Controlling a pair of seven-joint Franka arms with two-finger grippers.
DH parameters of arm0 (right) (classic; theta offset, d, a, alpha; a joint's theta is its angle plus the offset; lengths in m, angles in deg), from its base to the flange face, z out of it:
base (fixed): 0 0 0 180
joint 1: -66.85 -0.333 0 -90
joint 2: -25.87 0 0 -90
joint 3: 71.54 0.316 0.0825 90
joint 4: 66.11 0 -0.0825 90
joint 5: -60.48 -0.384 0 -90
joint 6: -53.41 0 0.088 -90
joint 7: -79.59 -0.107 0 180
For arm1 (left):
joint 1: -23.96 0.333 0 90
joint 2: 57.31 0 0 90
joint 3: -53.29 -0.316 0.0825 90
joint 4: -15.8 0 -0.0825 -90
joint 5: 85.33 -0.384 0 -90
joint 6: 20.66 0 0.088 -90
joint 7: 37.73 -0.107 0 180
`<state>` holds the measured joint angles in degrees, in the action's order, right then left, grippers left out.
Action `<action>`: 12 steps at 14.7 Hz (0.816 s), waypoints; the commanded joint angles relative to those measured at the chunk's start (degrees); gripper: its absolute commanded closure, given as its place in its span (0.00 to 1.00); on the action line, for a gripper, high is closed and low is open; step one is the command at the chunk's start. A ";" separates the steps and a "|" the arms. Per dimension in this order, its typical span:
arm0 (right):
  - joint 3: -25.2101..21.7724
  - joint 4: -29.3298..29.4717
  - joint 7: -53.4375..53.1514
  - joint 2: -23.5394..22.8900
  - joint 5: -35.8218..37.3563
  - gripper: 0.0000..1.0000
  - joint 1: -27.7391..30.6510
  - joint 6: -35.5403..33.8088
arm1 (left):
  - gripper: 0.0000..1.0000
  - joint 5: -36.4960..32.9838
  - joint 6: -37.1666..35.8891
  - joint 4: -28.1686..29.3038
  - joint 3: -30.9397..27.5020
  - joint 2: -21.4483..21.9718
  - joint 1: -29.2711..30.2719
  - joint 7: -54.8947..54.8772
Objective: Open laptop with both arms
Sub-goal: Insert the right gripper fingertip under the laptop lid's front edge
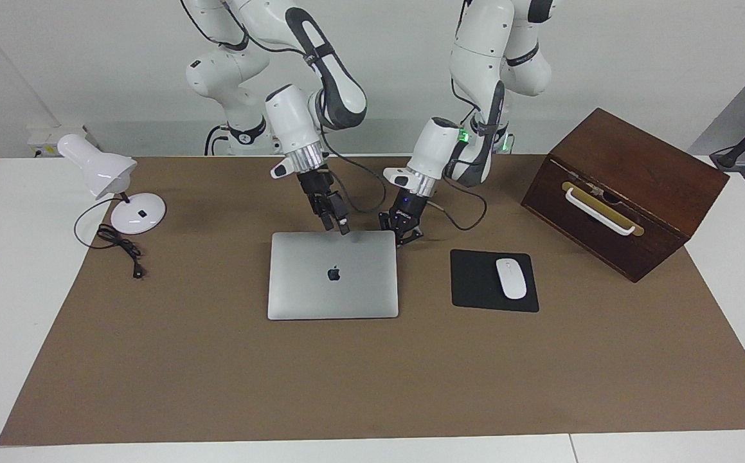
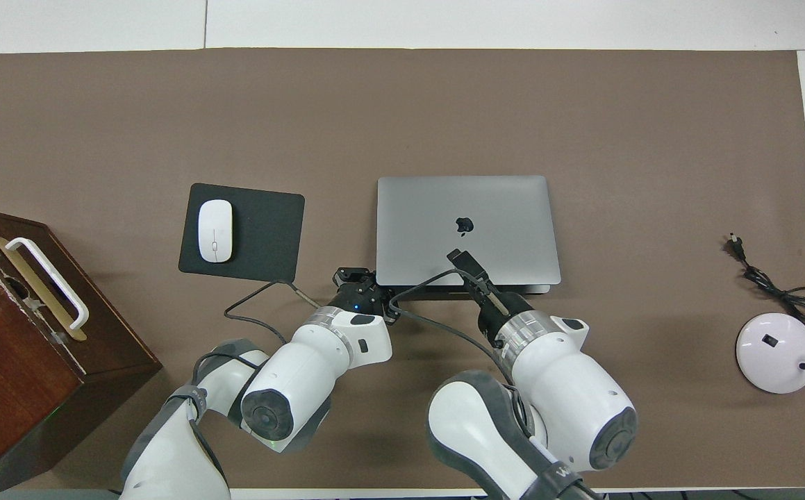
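Laptop (image 1: 333, 275) partly open on brown mat (image 1: 372, 386), white wall (image 1: 636, 58)

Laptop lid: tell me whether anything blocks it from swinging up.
Nothing visible stands on the laptop. The right gripper is at its edge nearest the robots, the left gripper at the corner beside it. The mouse pad lies apart.

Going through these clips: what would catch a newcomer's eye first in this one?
The partly open silver laptop at mid-table, with both grippers at its edge nearest the robots: the left gripper, shut, at one corner, the right gripper over that edge. Next, the dark wooden box at the left arm's end.
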<state>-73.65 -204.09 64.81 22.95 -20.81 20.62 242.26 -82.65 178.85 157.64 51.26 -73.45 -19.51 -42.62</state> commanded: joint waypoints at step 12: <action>-0.09 0.61 4.75 -0.69 -2.39 0.00 2.89 -2.34 | 1.00 -1.45 1.05 -2.19 -0.52 -3.29 -0.04 0.05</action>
<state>-73.84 -204.11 65.95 22.37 -21.31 21.93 241.51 -82.71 178.91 157.11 51.25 -73.85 -19.50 -42.62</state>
